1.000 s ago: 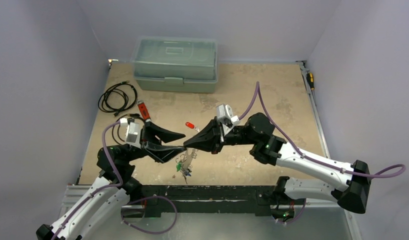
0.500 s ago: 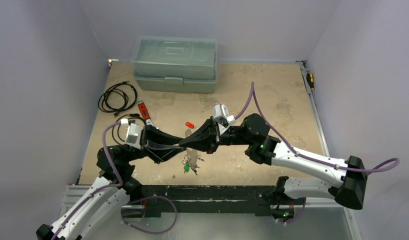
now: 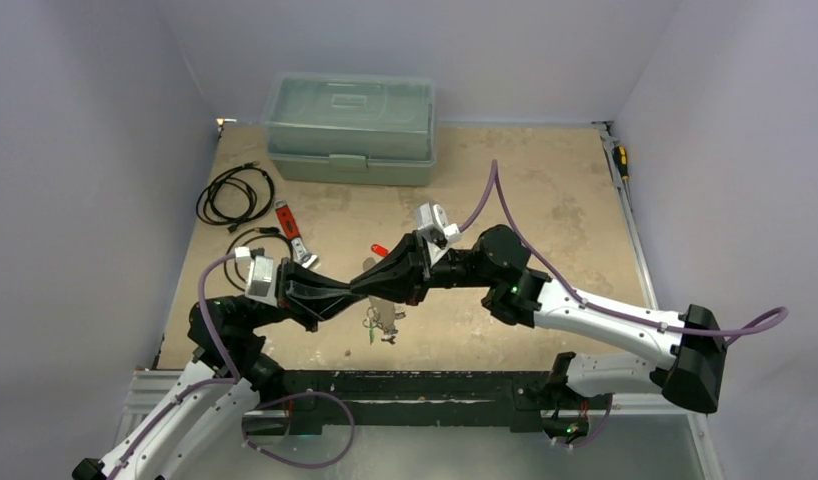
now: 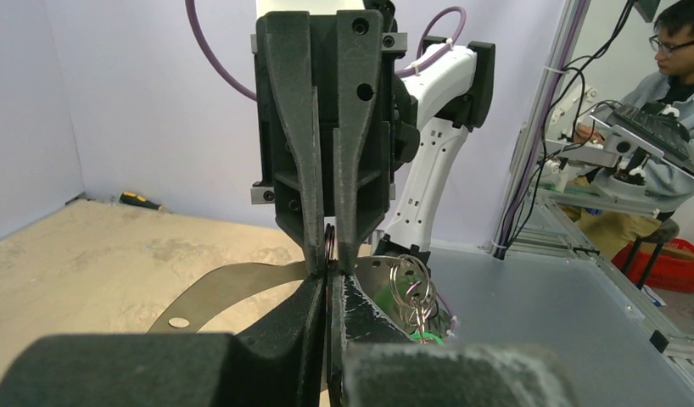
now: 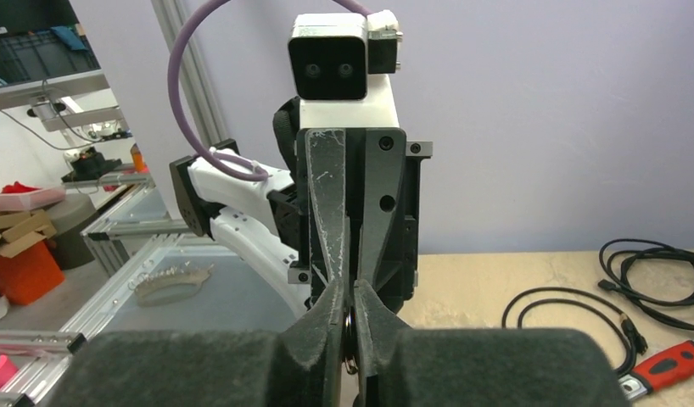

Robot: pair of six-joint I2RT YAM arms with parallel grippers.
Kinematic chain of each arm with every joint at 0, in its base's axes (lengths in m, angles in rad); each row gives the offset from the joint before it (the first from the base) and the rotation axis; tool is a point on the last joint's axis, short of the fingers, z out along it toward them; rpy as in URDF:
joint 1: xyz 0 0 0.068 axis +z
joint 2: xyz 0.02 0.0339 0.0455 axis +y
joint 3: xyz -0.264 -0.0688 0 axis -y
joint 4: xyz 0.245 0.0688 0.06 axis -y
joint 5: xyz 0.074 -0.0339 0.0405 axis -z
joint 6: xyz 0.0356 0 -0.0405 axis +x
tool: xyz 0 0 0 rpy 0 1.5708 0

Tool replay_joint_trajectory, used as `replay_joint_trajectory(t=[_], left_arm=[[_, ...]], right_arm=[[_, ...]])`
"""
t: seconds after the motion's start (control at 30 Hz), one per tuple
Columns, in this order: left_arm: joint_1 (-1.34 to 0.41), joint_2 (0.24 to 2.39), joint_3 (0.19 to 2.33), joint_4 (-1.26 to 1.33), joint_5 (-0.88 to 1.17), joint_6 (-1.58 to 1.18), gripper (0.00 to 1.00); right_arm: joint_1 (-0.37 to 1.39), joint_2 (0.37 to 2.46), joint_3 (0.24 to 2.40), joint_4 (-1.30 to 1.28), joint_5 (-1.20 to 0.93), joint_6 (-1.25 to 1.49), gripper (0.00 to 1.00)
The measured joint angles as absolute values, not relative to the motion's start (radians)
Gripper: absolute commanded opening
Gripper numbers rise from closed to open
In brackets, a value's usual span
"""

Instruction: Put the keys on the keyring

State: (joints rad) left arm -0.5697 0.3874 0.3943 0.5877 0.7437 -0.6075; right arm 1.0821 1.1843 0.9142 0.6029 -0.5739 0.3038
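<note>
My left gripper (image 3: 351, 292) and right gripper (image 3: 361, 286) meet tip to tip above the table's near middle. Both are shut on the keyring, which shows edge-on as a thin dark hoop between the left fingers (image 4: 329, 254) and between the right fingers (image 5: 349, 326). A bunch of keys (image 3: 376, 322) on small silver rings hangs just below the tips. In the left wrist view the bunch (image 4: 411, 288) hangs to the right, with a green head at its bottom. One red-headed key (image 3: 378, 249) lies on the table behind the right gripper.
A red-handled wrench (image 3: 287, 224) and coiled black cables (image 3: 235, 194) lie at the left. A grey-green lidded box (image 3: 350, 128) stands at the back. A yellow-handled screwdriver (image 3: 620, 160) lies at the right edge. The cables (image 5: 581, 305) also show in the right wrist view.
The joined grippers have barely moved: the right arm reached slightly further, the left arm stayed almost still. The hanging keys stayed in about the same place.
</note>
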Motion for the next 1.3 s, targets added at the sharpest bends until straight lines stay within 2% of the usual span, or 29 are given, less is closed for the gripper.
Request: replay_joint_trajectory(t=[0.1,0.17,0.3,0.4,0.57,0.77,0.97,1.3], left_arm=[[-0.570,0.384,0.395,0.558,0.740,-0.593,0.00],[-0.570,0.379,0.395,0.540,0.732,-0.581,0.00],[-0.570,0.371,0.395,0.511,0.721,-0.560,0.00],[-0.570,0.363,0.395,0.493,0.714,-0.551,0.00],[-0.570,0.353,0.395,0.484,0.705,-0.535,0.00],[-0.570,0.331,0.395,0.484,0.698,-0.530,0.00],[-0.570,0.319,0.395,0.489,0.693,-0.530,0.00],[-0.570,0.315,0.395,0.493,0.693,-0.530,0.00]], right_arm=[[1.089,1.185,0.914,0.598,-0.574,0.312,0.37],[1.094,1.185,0.914,0.597,-0.575,0.318,0.46],[1.102,1.183,0.914,0.601,-0.576,0.326,0.57],[1.105,1.176,0.914,0.605,-0.573,0.332,0.62],[1.106,1.100,0.892,0.627,-0.516,0.331,0.61],[1.106,1.004,0.834,0.654,-0.453,0.317,0.47],[1.106,1.014,0.789,0.639,-0.435,0.306,0.36],[1.106,1.055,0.788,0.617,-0.426,0.293,0.33]])
